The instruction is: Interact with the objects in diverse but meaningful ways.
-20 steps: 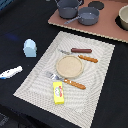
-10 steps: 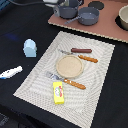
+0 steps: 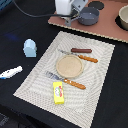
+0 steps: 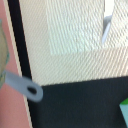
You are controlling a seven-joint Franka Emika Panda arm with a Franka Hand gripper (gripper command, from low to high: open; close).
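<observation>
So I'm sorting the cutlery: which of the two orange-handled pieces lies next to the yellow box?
The fork. It lies on the plate's near side, right above the yellow box; the knife lies on the far side, by the sausage.

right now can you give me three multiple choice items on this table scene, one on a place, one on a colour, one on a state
1. Where does the yellow box lie?
A. on the woven placemat, near the fork
B. on the pink board
C. inside the grey pot

2. What colour is the rounded-top block?
A. red
B. pale blue
C. black

3. What is on the round plate?
A. the sausage
B. the yellow box
C. nothing

Answers:
1. A, the box rests on the placemat just beside the orange-handled fork.
2. B, it is pale blue against the dark cloth.
3. C, the plate is bare; the dark brown sausage lies on the mat beyond it.
</observation>
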